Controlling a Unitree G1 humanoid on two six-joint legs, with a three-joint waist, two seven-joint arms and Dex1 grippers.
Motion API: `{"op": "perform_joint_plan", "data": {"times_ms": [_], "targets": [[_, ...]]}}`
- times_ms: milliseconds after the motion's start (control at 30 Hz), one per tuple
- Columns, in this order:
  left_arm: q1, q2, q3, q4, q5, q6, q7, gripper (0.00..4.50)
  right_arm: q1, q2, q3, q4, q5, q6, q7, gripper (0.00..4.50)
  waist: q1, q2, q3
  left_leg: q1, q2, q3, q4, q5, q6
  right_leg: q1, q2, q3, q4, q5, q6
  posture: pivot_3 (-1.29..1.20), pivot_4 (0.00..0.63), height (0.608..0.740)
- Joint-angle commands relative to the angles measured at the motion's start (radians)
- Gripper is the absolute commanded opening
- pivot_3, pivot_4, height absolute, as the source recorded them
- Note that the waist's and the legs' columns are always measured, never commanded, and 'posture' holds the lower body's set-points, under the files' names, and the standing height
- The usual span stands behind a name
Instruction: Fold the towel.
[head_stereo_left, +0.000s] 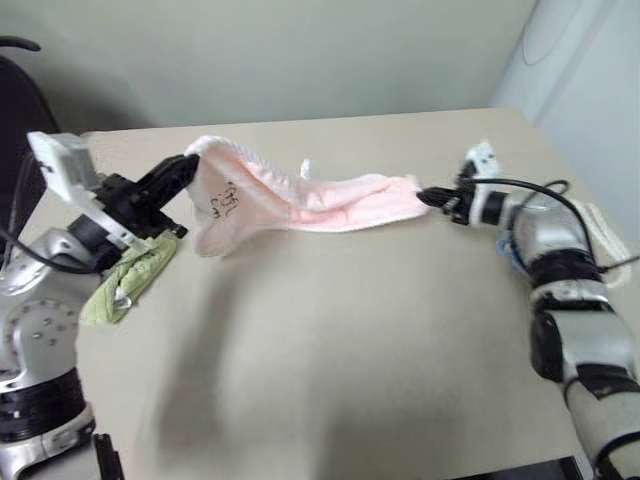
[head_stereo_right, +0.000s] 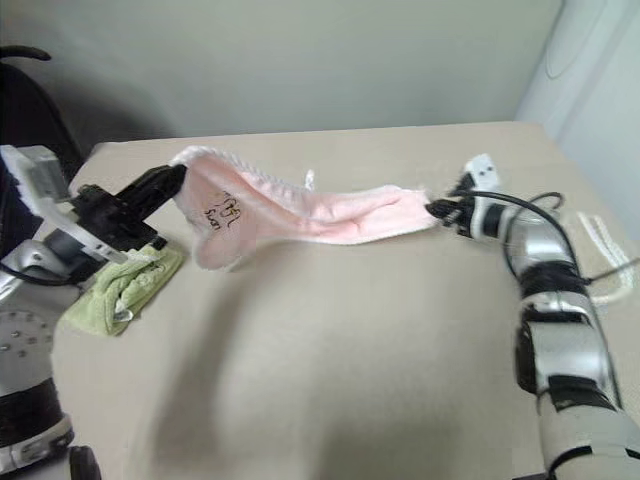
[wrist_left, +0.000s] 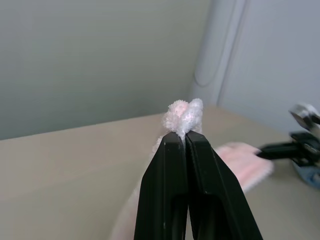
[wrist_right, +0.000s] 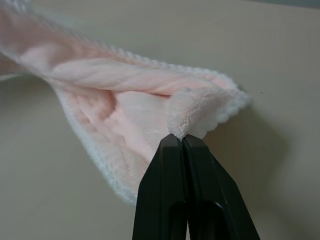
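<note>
A: Left gripper (head_stereo_left: 186, 166)?
B: Fingers pressed together on one corner of the towel (head_stereo_left: 300, 200); pink tuft pinched at the fingertips (wrist_left: 181, 137) in the wrist view.

A: Right gripper (head_stereo_left: 425, 196)?
B: Clamped on the opposite corner, scalloped trim bunched just past the tips.

A: Towel position?
B: Strung between both grippers, raised off the table (head_stereo_left: 330, 340), sagging and twisted mid-span; embroidered mark near the left gripper.

A: Anything else?
B: Lime-green cloth (head_stereo_left: 128, 279) lying on the table below the left gripper, apart from the towel. No containers visible.
</note>
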Motion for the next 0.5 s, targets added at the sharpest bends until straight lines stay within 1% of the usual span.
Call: {"op": "perform_joint_plan", "data": {"times_ms": [33,100,133,200,267,300,333,367,400,500], "targets": [[0.041,0.05,0.108,-0.09,-0.141,0.065,0.028,0.0,0.136,-0.119,-0.013,-0.292,0.111,0.15,0.146,0.02,0.001,0.0,0.0,0.0,0.0,0.0,-0.001,0.0,0.0,0.001,0.0,0.0,-0.002,0.0,0.0,0.0,0.15,0.74],[0.081,0.07,0.151,-0.115,-0.219,0.099,0.047,0.0,0.252,-0.204,-0.031,-0.438,0.176,0.224,0.219,0.02,0.005,0.0,0.0,0.0,0.0,0.0,-0.002,0.0,0.0,0.005,0.0,0.0,-0.008,0.0,0.0,0.0,0.15,0.74],[0.11,0.076,0.165,-0.136,-0.243,0.106,0.047,0.0,0.308,-0.244,-0.043,-0.505,0.217,0.263,0.253,0.02,0.006,0.0,0.0,0.001,-0.001,0.001,-0.002,0.0,-0.001,0.006,0.0,0.0,-0.009,0.0,0.0,0.0,0.15,0.74],[0.168,0.081,0.174,-0.174,-0.263,0.108,0.04,0.0,0.384,-0.292,-0.052,-0.592,0.27,0.315,0.281,0.02,0.005,-0.001,0.001,0.007,-0.001,0.001,-0.002,0.0,-0.002,0.012,0.0,0.002,-0.011,-0.001,0.001,0.0,0.15,0.74],[0.238,0.081,0.139,-0.213,-0.207,0.094,0.018,0.0,0.46,-0.315,-0.01,-0.643,0.223,0.264,0.25,0.02,0.005,-0.002,0.001,0.014,-0.004,0.0,-0.002,0.0,-0.001,0.019,0.0,0.005,-0.011,-0.002,0.003,0.0,0.15,0.74],[0.264,0.082,0.109,-0.223,-0.171,0.087,0.014,0.0,0.488,-0.319,0.026,-0.656,0.181,0.224,0.228,0.02,0.007,-0.003,0.002,0.021,-0.006,0.0,-0.004,-0.001,0.0,0.026,0.0,0.007,-0.012,-0.003,0.006,0.0,0.15,0.74],[0.284,0.083,0.079,-0.228,-0.138,0.08,0.013,0.0,0.5,-0.316,0.052,-0.654,0.15,0.203,0.201,0.02,0.012,-0.005,0.002,0.027,-0.007,-0.001,-0.005,-0.004,0.002,0.033,0.0,0.008,-0.013,-0.007,0.013,0.0,0.15,0.74],[0.299,0.079,0.054,-0.229,-0.114,0.074,0.012,0.0,0.498,-0.309,0.071,-0.64,0.131,0.201,0.176,0.02,0.016,-0.006,0.002,0.033,-0.009,-0.002,-0.008,-0.007,0.007,0.037,0.0,0.011,-0.014,-0.01,0.017,0.0,0.15,0.74],[0.307,0.073,0.038,-0.228,-0.103,0.07,0.01,0.0,0.493,-0.303,0.081,-0.628,0.121,0.198,0.159,0.02,0.019,-0.006,0.002,0.036,-0.011,-0.002,-0.01,-0.012,0.013,0.039,0.0,0.015,-0.014,-0.01,0.017,0.0,0.15,0.74],[0.332,0.06,-0.01,-0.243,-0.06,0.054,0.003,0.0,0.48,-0.299,0.085,-0.617,0.14,0.208,0.16,0.63,0.032,-0.006,0.002,0.037,-0.014,-0.002,-0.009,-0.014,0.012,0.038,-0.001,0.022,-0.012,-0.008,0.014,0.0,0.15,0.74]]}}
